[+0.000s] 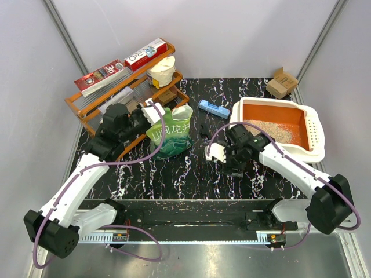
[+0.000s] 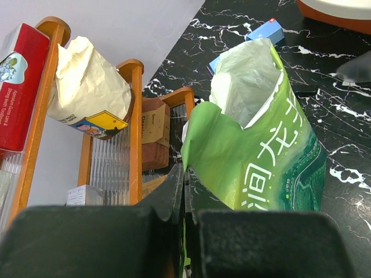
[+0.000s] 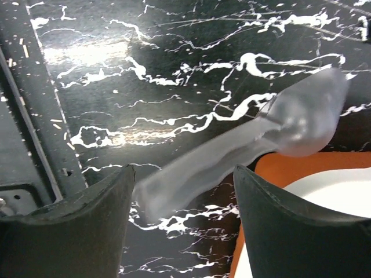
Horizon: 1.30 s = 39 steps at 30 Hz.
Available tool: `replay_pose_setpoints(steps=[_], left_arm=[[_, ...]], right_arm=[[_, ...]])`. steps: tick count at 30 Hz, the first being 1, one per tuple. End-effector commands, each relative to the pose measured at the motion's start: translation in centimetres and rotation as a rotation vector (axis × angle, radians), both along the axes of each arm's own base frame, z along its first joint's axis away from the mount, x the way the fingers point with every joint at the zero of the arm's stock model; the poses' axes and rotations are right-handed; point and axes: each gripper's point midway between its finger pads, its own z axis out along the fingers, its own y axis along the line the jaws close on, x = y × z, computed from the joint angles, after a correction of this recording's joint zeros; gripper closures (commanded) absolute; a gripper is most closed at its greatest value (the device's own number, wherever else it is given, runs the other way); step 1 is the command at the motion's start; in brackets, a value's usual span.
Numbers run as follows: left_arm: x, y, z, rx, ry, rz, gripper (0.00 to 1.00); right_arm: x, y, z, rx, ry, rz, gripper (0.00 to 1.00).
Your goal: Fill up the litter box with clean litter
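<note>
Right tool [image 3: 184, 174] stands with jaws spread, just beside the left end of the large rectangular plastic litter box [image 1: 313, 152] with thick white rim and orange inside. This box sits at the right of the black, white-veined counter [image 1: 191, 174]. Fine pale beige clean litter [image 1: 269, 128] covers part of the box floor, and bare orange shows around it. Between the spread jaws lies a translucent white plastic scoop [image 3: 301, 119], blurred, with neither pad seen to touch it. Left tool [image 2: 184, 179] is pressed together on the top edge of the glossy green pouch [image 2: 272, 156]. It holds the pouch upright, mouth open, beside the orange wooden rack [image 2: 136, 127].

Step in hand, as judged: scoop transfer, with the box partly filled and the scoop not gripped. The next move calls for gripping the scoop handle squarely, then carrying it to the pouch mouth without tipping the pouch.
</note>
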Motion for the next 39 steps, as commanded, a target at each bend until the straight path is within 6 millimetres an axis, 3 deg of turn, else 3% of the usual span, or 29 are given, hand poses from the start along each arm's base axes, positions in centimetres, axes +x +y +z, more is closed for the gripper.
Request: replay_pose_setpoints(steps=[1, 7, 10, 16, 17, 18, 20, 21, 23, 28, 30, 31, 32, 35, 39], left_arm=[[0.5, -0.4, 4.0, -0.050, -0.088, -0.011, 1.00], [0.4, -0.5, 3.6, -0.049, -0.084, -0.017, 1.00], [0.5, -0.6, 3.7, -0.056, -0.083, -0.015, 1.00], [0.3, -0.8, 4.6, -0.038, -0.096, -0.040, 0.99], [-0.1, -1.1, 4.4, -0.040, -0.072, -0.063, 0.96], [-0.3, -1.4, 5.5, -0.059, -0.069, -0.079, 0.91], [-1.2, -2.0, 5.5, -0.064, -0.009, -0.123, 0.66], [-1.3, -2.2, 6.6, -0.092, 0.005, -0.121, 0.59], [-1.5, -2.0, 6.6, -0.103, 0.052, -0.102, 0.48], [-1.1, 0.0, 6.7, -0.155, 0.113, -0.008, 0.30], [-1.0, 0.9, 6.1, -0.173, 0.155, 0.010, 0.26], [-1.0, 1.0, 5.8, -0.177, 0.174, 0.011, 0.25], [-1.2, 1.0, 5.1, -0.190, 0.209, 0.005, 0.25], [-1.3, 1.4, 3.9, -0.202, 0.255, -0.005, 0.25], [-1.7, 1.3, 2.9, -0.184, 0.272, -0.054, 0.26]], right_arm=[[-2.1, -0.2, 0.4, 0.023, 0.069, -0.036, 0.24], [-3.2, -0.7, -0.2, 0.026, 0.106, -0.062, 0.22], [-2.7, -0.4, 0.2, 0.046, 0.105, -0.097, 0.21], [1.0, 1.8, 4.7, 0.190, 0.042, -0.171, 0.21], [2.0, 3.0, 6.6, 0.237, 0.033, -0.178, 0.21], [1.9, 4.1, 7.9, 0.291, 0.065, -0.175, 0.21], [3.7, 6.4, 11.9, 0.391, 0.070, -0.217, 0.21], [4.3, 7.1, 13.0, 0.420, 0.077, -0.230, 0.21], [6.0, 8.7, 15.4, 0.483, 0.081, -0.266, 0.21], [11.9, 11.0, 21.0, 0.669, -0.022, -0.480, 0.14], [13.7, 11.6, 20.9, 0.683, -0.009, -0.554, 0.11], [14.2, 12.0, 22.3, 0.721, 0.004, -0.594, 0.11], [14.9, 12.5, 21.4, 0.709, 0.033, -0.618, 0.12], [16.1, 13.4, 21.1, 0.718, 0.076, -0.676, 0.13], [17.6, 14.0, 19.4, 0.695, 0.112, -0.754, 0.22]])
